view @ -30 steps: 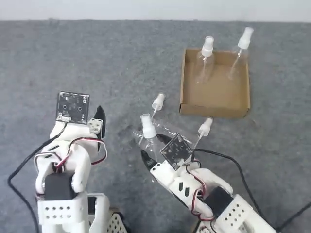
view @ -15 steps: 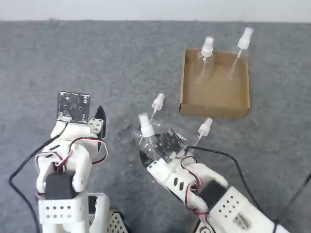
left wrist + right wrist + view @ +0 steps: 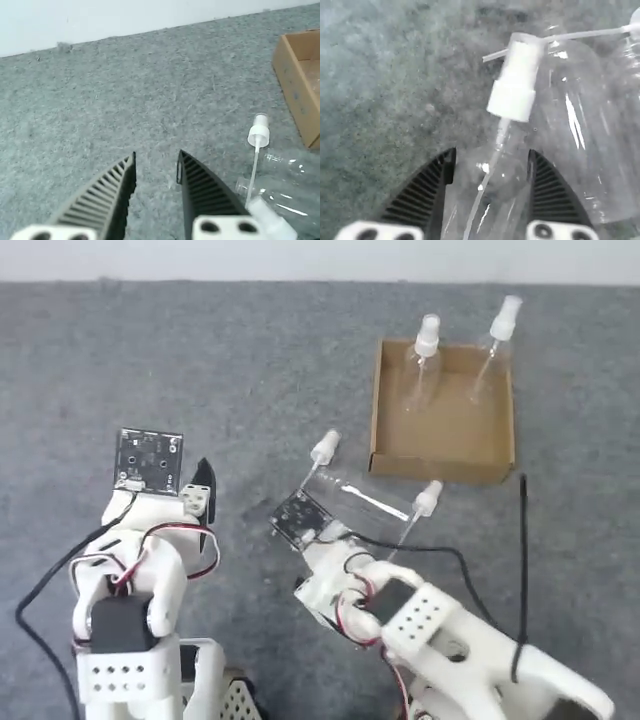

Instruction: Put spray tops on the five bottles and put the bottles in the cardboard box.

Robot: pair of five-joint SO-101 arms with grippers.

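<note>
Dropping and turning short of the cardboard box (image 3: 440,468) over the last second, my right arm now has its wrist board covering the spot where a white-capped bottle stood clear of it. My left arm has not shifted.

From the right wrist view, the right gripper (image 3: 491,152) is part open around a clear bottle (image 3: 510,185), one ribbed jaw on each side of its body. That bottle's spray top (image 3: 515,85) points away from the jaws, with its thin tube running down inside the plastic. A second lying bottle (image 3: 580,125) sits just beside it, on the side nearer the box.

On the carpet just short of the box's near wall, two loose spray tops (image 3: 325,448) (image 3: 428,498) trail their tubes over the lying bottles. I cannot tell whether those tubes are seated in the necks.

Inside the box, against its far wall, two capped bottles (image 3: 420,380) (image 3: 485,370) stand upright, near each other but apart.

Well away from the box, beyond the lying bottles, the left gripper (image 3: 156,157) hangs over bare grey carpet (image 3: 100,100), its jaws a narrow gap apart with nothing between them.
</note>
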